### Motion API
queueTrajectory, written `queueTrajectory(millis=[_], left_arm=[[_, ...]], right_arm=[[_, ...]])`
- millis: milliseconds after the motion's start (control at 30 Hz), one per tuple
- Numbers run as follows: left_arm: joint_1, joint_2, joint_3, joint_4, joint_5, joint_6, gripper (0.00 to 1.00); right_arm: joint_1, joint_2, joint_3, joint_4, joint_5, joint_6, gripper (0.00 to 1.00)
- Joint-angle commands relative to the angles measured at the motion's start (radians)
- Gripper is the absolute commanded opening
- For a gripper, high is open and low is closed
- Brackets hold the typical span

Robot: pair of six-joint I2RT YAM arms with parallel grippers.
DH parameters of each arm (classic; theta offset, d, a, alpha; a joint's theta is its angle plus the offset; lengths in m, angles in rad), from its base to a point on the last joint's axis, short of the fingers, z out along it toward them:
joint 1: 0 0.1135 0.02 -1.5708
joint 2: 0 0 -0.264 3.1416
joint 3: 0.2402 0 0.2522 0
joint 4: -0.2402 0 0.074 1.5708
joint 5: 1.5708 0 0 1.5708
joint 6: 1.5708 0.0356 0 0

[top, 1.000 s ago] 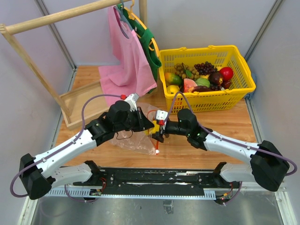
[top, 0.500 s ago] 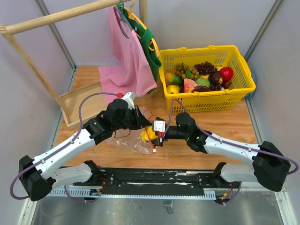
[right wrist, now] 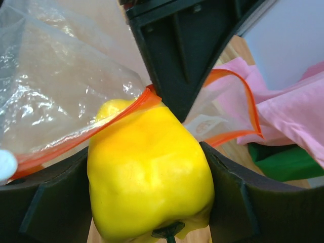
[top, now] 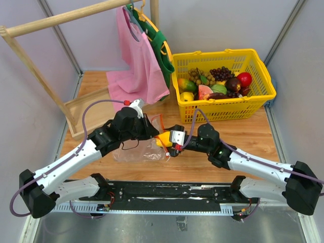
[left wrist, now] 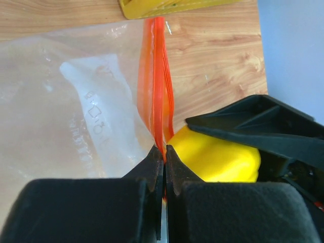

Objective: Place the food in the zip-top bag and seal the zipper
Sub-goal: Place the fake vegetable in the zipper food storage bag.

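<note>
wooden table point(top: 253, 136), pale walls point(top: 217, 20). left gripper point(left wrist: 164, 153) pinched tight on the zipper point(left wrist: 158, 76); right gripper point(right wrist: 147, 200) clamped around the yellow pepper point(right wrist: 152, 162).

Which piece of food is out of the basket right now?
The yellow pepper, clamped in the right fingers at the clear bag's orange-edged mouth. Every other piece sits in the yellow basket at the back.
</note>
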Motion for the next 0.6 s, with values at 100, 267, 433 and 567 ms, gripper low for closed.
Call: queueTrajectory(millis=[100, 267, 433, 567], left_arm=[[0.009, -0.014, 0.014, -0.019, -0.017, 0.024, 0.0], [0.009, -0.005, 0.026, -0.023, 0.006, 0.044, 0.0], [0.008, -0.004, 0.015, 0.037, 0.122, 0.066, 0.0], [0.007, -0.01, 0.005, 0.072, 0.192, 0.071, 0.0]], right_arm=[[0.04, -0.033, -0.001, 0.073, 0.031, -0.04, 0.06], [0.061, -0.022, 0.023, 0.034, -0.003, -0.086, 0.09], [0.061, 0.034, 0.07, 0.002, -0.031, -0.098, 0.09], [0.056, 0.089, 0.072, 0.032, 0.044, -0.098, 0.05]])
